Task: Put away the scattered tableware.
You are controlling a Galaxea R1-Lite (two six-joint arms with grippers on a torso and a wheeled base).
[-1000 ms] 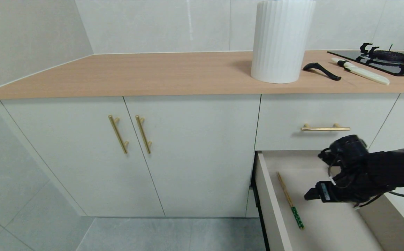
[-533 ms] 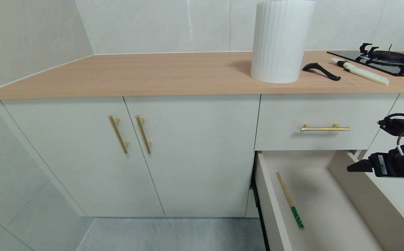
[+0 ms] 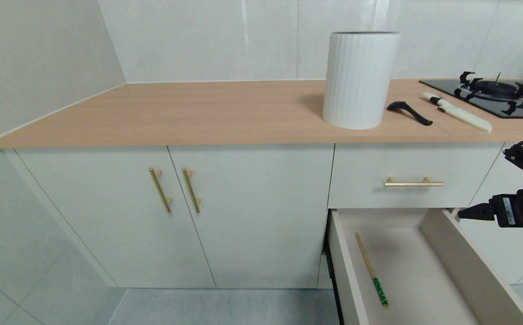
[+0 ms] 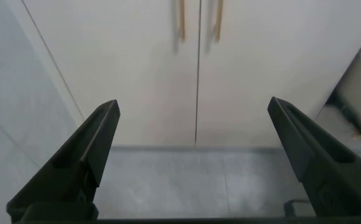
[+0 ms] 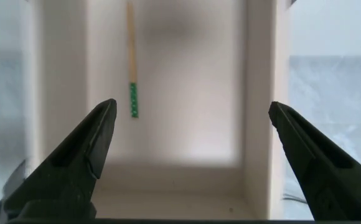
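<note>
Open drawer (image 3: 345, 266), lower right of the head view, is shown pulled out beneath a closed drawer with a gold handle (image 3: 414, 183). Chopsticks (image 3: 371, 270), wooden with a green patterned end, are laid on the drawer floor close beside its left wall, green end toward the front; they are also recorded in the right wrist view (image 5: 131, 62). Right gripper (image 3: 478, 211) is held at the right edge of the head view, above the drawer's right wall, fingers (image 5: 81, 155) spread wide apart and nothing between them. Left gripper (image 4: 193, 162) is pointed at the cabinet doors (image 4: 199, 62) and the floor, fingers likewise wide apart and empty. On the countertop (image 3: 198, 113), upper right of the head view, are listed a white ribbed container (image 3: 358, 79), a black utensil (image 3: 409, 111), a white knife (image 3: 457, 113) and a stove burner (image 3: 491, 88)
</note>
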